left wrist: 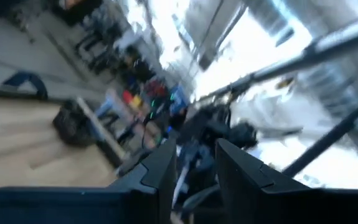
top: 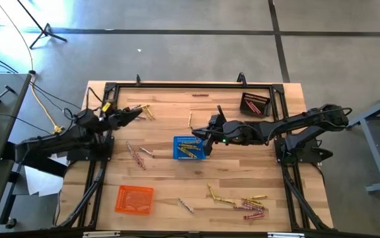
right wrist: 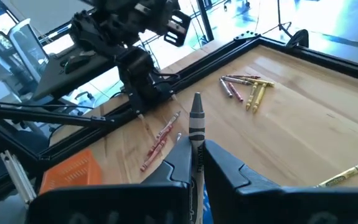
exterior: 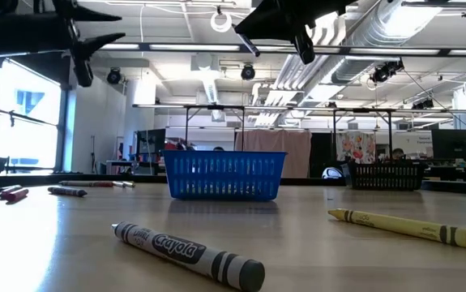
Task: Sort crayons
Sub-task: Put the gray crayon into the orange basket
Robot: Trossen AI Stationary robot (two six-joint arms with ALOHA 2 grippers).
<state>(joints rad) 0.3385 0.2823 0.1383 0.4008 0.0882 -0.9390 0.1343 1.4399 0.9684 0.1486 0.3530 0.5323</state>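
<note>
Right gripper (right wrist: 196, 163) fingers pinching a grey crayon (right wrist: 196, 121) above the blue basket (top: 190, 148), crayon's lower end hidden, left gripper (top: 137, 111) raised, blurred, fingers apart, empty

L wrist view, blurred. Left tool (left wrist: 194, 171): two dark fingers (left wrist: 160, 171) apart w/ narrow gap, something pale & thin between them, unclear what. Beyond: wood counter (left wrist: 17, 134), dark basket (left wrist: 73, 124), other arm (left wrist: 222, 134).
</note>
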